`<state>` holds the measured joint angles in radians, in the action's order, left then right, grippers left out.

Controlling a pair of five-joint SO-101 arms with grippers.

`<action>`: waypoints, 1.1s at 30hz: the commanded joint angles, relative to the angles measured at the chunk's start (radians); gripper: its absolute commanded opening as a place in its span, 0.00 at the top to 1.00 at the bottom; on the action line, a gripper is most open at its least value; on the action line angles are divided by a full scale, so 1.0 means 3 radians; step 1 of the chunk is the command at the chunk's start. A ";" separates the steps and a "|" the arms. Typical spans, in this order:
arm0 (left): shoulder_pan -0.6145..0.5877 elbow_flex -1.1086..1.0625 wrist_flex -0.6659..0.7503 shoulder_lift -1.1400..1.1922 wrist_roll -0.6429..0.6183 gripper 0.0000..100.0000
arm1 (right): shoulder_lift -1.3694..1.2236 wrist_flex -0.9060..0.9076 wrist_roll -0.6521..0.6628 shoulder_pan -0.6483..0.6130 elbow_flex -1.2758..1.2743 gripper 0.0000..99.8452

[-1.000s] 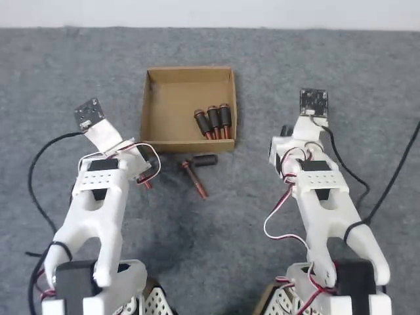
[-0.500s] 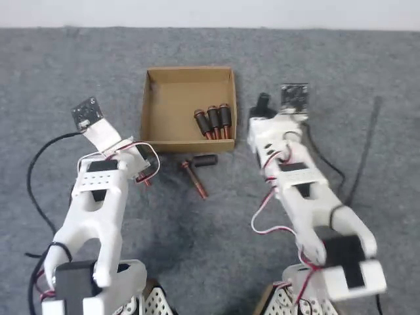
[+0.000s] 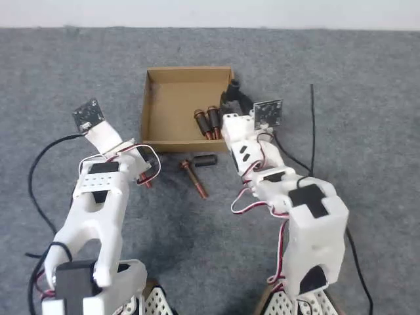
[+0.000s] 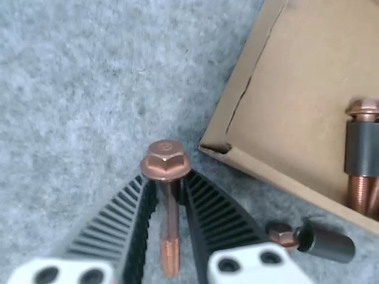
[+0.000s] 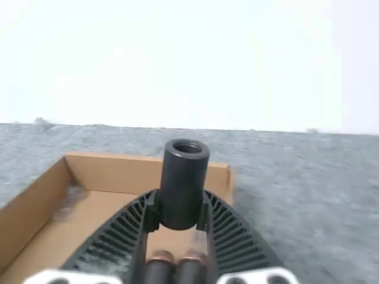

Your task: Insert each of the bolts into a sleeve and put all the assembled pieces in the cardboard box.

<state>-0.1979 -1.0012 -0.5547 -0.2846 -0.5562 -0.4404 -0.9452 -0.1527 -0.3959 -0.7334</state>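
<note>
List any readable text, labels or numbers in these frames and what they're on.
No text is readable.
Head of the bolt in the left gripper: faint raised marks, too blurred to read.
Left wrist board and right wrist board, high view: any print too small to read.
Cardboard box, and the sleeve in the right gripper: no print seen.

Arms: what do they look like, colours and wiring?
The left arm and right arm are white plastic with black motors and looped red and white wires. The left hand and right hand have black ribbed fingers. Black cables trail off.
</note>
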 commanded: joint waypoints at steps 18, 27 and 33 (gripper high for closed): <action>-0.0015 0.0059 0.0102 -0.0210 -0.0031 0.99 | 0.0059 -0.1834 0.0962 -0.0887 -0.1309 0.99; -0.0015 0.0059 0.0102 -0.0210 -0.0031 0.99 | 0.0059 -0.2509 0.0967 -0.1041 -0.2005 0.99; -0.0015 0.0059 0.0102 -0.0210 -0.0031 0.99 | 0.0105 -0.2698 0.0967 -0.1046 -0.2388 0.99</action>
<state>-0.1964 -1.0012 -0.5547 -0.2846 -0.5562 -0.4511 -1.7185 0.1204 -0.6981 -1.4101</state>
